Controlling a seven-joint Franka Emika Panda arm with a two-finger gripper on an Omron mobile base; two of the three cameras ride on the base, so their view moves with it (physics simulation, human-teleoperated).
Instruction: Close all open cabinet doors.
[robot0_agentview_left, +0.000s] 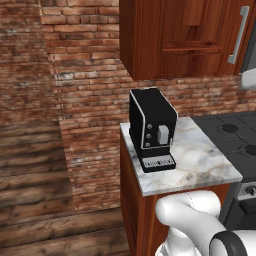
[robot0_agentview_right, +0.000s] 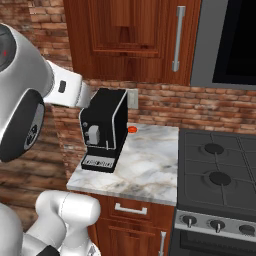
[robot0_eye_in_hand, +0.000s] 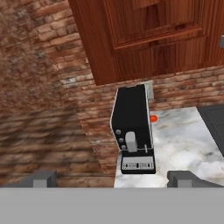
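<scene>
**Brick corner, door overhead, hand not yet on it**

Brick wall and a marble counter (robot0_agentview_left: 200, 160) make up the left base view. You have the cabinet door (robot0_agentview_left: 192, 37) top right with its silver handle (robot0_agentview_left: 239, 35) at the far right edge. It looks flush with the cabinet side, though I can't tell from this angle whether it's fully shut. A black coffee machine (robot0_agentview_left: 152, 129) sits on the counter below, stove (robot0_agentview_left: 235, 142) beside it.

Right base view: same door above the coffee machine, handle next to the microwave (robot0_agentview_right: 225, 42). Door face looks flat to the frame. A small red object (robot0_agentview_right: 132, 129) lies on the counter behind the machine.

Hand view: gripper (robot0_eye_in_hand: 113, 178) has its fingertips spread wide apart, holding nothing, well short of the door.

Advice: check the door edge first. If ajar, push flat on the panel near the handle side, not the hinge side, and keep clear of the coffee machine.

Containers: cabinet interior isn't visible, so contents unknown.
</scene>
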